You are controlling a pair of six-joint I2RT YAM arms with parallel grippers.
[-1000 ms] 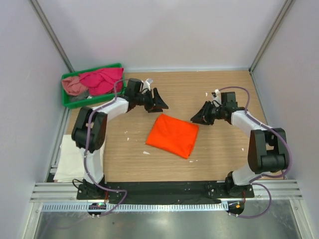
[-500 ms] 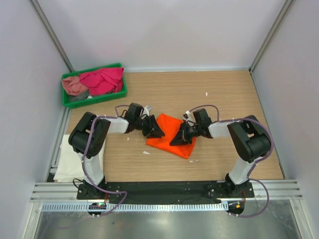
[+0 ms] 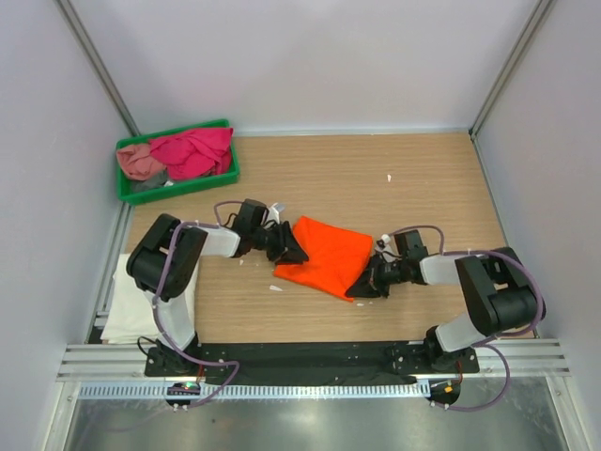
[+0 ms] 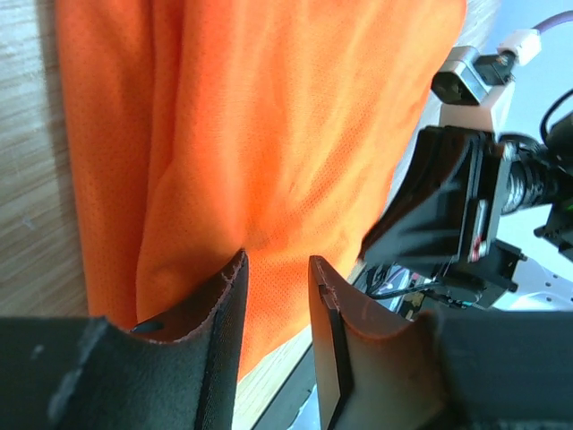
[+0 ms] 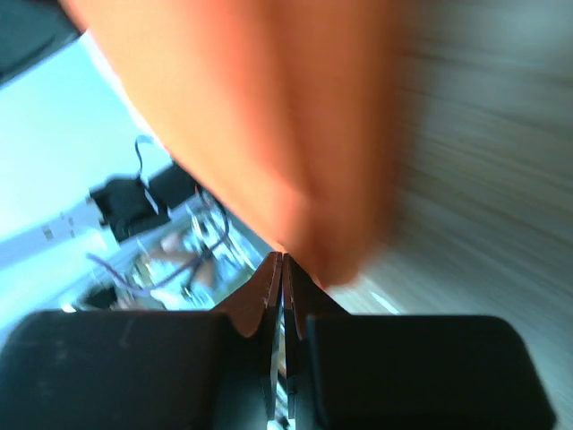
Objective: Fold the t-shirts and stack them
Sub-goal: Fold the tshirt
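The orange t-shirt (image 3: 324,252) lies folded on the wooden table; it fills most of the left wrist view (image 4: 269,134). My left gripper (image 3: 293,249) lies low and rolled on its side at the shirt's left edge. Its jaws are closed partway on that edge, with orange cloth (image 4: 276,278) filling the gap at the tips and creases running to them. My right gripper (image 3: 364,286) is shut at the shirt's near right corner, with the blurred orange cloth (image 5: 269,116) just beyond its tips. A white t-shirt (image 3: 131,296) lies folded at the left.
A green tray (image 3: 183,185) at the back left holds a magenta t-shirt (image 3: 192,150) and a dusty pink one (image 3: 139,162). Small white scraps (image 3: 276,287) dot the wood. The right arm's wrist (image 4: 457,206) shows beyond the shirt in the left wrist view.
Both grippers came down from behind the shirt onto it and closed. The right one then slid from the shirt's middle to its near right corner. The left stays at the left edge.
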